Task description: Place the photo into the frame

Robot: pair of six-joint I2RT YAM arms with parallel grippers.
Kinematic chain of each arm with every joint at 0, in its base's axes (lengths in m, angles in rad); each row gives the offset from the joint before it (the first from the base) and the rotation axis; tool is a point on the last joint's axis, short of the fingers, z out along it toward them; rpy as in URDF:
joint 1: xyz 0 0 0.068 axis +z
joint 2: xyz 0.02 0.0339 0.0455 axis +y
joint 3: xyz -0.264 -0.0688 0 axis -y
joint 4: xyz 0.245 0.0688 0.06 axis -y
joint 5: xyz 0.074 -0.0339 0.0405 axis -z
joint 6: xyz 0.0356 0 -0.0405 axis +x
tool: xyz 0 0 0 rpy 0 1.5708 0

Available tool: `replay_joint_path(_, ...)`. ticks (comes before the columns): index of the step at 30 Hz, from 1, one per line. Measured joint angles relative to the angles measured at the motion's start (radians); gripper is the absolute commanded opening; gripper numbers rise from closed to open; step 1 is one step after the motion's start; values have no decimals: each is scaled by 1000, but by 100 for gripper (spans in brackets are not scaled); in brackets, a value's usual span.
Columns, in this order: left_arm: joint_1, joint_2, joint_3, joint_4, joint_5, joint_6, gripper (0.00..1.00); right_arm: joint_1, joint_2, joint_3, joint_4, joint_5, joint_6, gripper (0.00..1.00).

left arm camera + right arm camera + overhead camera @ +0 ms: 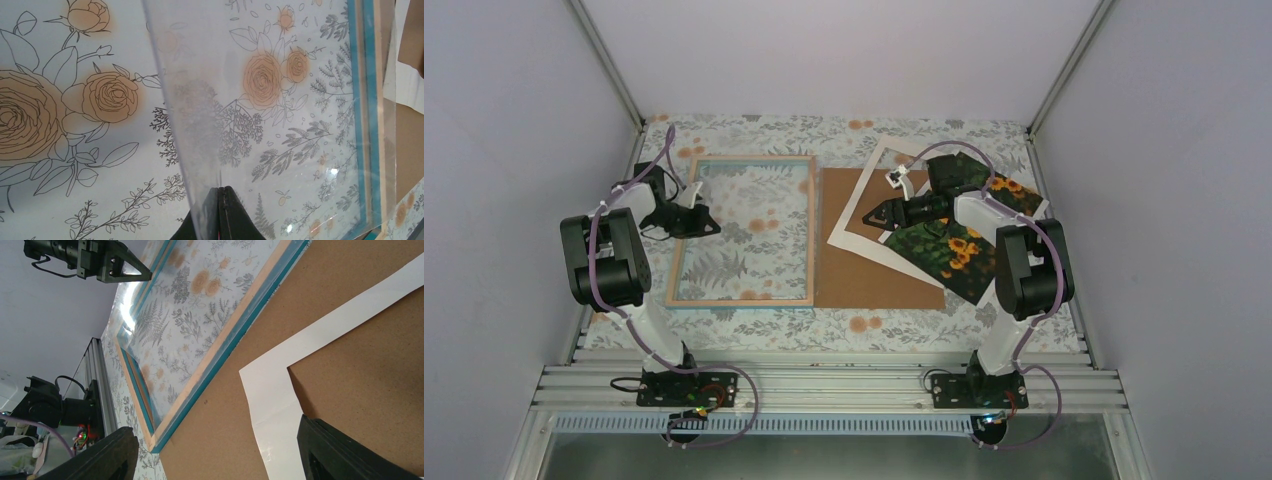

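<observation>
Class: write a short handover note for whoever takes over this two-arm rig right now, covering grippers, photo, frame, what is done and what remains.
Left gripper: shut on the clear pane at its edge, over the frame.
Right gripper: open, holding nothing, above the white mat on the brown board.
Photo: right of the frame, partly on the mat.
Done: nothing placed yet; frame lies flat, wood-coloured side up.
Left: photo not yet in the frame.

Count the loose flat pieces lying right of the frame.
3: the brown backing board beside the frame, the white mat lying tilted on it, and the photo overlapping the mat's right part, partly under the right arm. Anything beneath them is hidden.
</observation>
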Motion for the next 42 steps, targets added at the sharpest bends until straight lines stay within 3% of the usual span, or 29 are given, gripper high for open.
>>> replay_joint_path(42, 24, 28, 18, -52, -56, -3, 2, 0, -1, -2, 0, 12, -1, 80)
